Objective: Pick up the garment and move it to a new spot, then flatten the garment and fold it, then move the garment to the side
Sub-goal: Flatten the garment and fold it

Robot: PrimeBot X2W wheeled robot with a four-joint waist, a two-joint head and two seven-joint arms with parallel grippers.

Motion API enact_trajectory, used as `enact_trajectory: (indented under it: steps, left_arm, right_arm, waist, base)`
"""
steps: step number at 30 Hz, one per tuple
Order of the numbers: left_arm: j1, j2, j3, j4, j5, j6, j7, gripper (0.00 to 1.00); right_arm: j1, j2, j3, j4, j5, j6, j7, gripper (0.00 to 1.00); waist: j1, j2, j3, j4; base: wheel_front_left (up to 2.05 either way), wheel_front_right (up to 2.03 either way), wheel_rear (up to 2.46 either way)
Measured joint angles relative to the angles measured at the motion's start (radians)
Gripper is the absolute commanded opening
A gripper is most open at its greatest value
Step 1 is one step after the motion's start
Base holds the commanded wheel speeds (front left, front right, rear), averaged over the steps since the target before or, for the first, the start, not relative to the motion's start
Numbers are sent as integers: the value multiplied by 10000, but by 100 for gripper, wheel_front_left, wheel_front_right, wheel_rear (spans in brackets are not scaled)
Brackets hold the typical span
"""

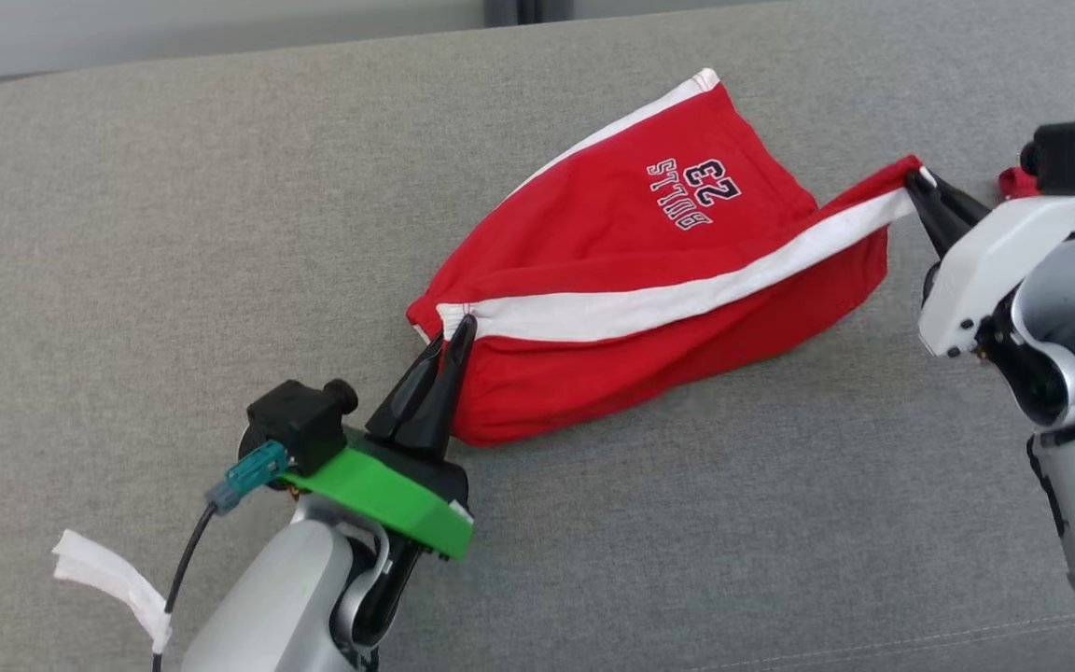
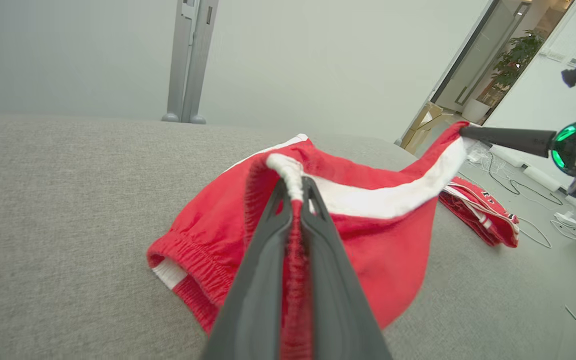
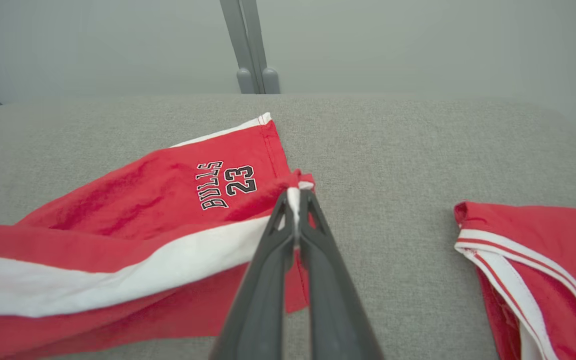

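Currently, the left gripper (image 1: 459, 327) is closed narrow on the waistband end of the red basketball shorts (image 1: 631, 243). Its 2 fingers pinch the gathered elastic where the white side stripe (image 1: 649, 303) begins. The right gripper (image 1: 917, 179) is closed equally narrow on the opposite end of that stripe, at the leg hem.

The stripe forms a near-straight line between the 2 grippers. This line is the long axis of the shorts, and it runs from the robot's near left to its far right. From the left wrist view, the stripe sits lifted as a ridge, with red cloth draping off both sides onto the grey upholstered surface (image 1: 220, 233). The leg bearing the "BULLS 23" print (image 1: 694, 194) lies on the far side of the ridge, resting on the surface.

Each arm holds 1 end, so neither is nearer. Any relocation probably requires both to travel together to keep the axis taut.

A second red garment (image 3: 533, 250) lies on the same surface beyond the right gripper, apart from the shorts. Travel rightward along the axis would likely approach it.
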Motion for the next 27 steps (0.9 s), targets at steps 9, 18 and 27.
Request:
enact_trajectory:
  steps: [9, 18, 27]
  left_arm:
    - [-1496, -874, 541, 1879, 222, 0, 2, 0]
    - [-2144, -1315, 943, 2623, 357, 0, 2, 0]
    - [-2702, -1336, 347, 2566, -199, 0, 2, 0]
  right_arm:
    - [-2649, -104, 579, 2936, -1057, 0, -1204, 0]
    - [-4306, 132, 965, 5131, -1789, 6, -2286, 0]
    - [-5337, 288, 953, 6926, -2228, 6, -2913, 0]
  waist:
    - [0, 0, 913, 567]
    - [1, 0, 1678, 1192]
    - [2, 0, 2113, 1608]
  base:
    - [0, 0, 0]
    - [0, 0, 0]
    - [0, 0, 0]
